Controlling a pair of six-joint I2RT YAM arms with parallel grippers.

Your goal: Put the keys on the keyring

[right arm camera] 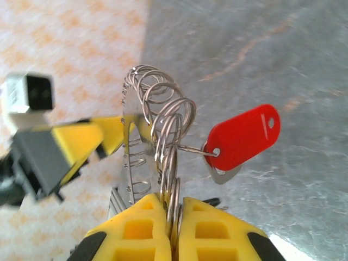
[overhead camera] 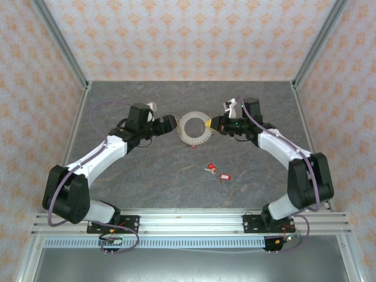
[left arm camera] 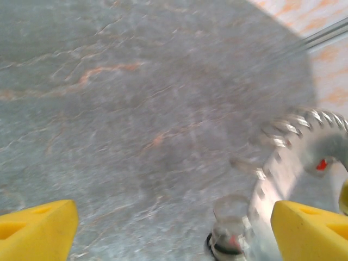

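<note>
The keyring [overhead camera: 183, 134], a grey metal ring fringed with small loops, is held above the table's middle between both arms. My right gripper [overhead camera: 210, 124] is at its right rim. In the right wrist view its yellow fingers [right arm camera: 147, 228] are shut on the keyring's wire loops [right arm camera: 163, 119]. A key with a red tag [right arm camera: 244, 137] hangs from one loop. My left gripper [overhead camera: 174, 124] is at the ring's left rim, its jaws wide open [left arm camera: 174, 234]. The keyring [left arm camera: 288, 157] lies just inside its right finger [left arm camera: 310, 228]. Two red-tagged keys [overhead camera: 210, 170] [overhead camera: 223, 176] lie loose on the table.
A small red tag [overhead camera: 192, 147] sits just below the ring's near rim. The grey marbled table [overhead camera: 147, 176] is walled by patterned panels with metal posts [overhead camera: 61, 44]. A blurred dark-rimmed piece [left arm camera: 231, 242] shows low beside the ring in the left wrist view.
</note>
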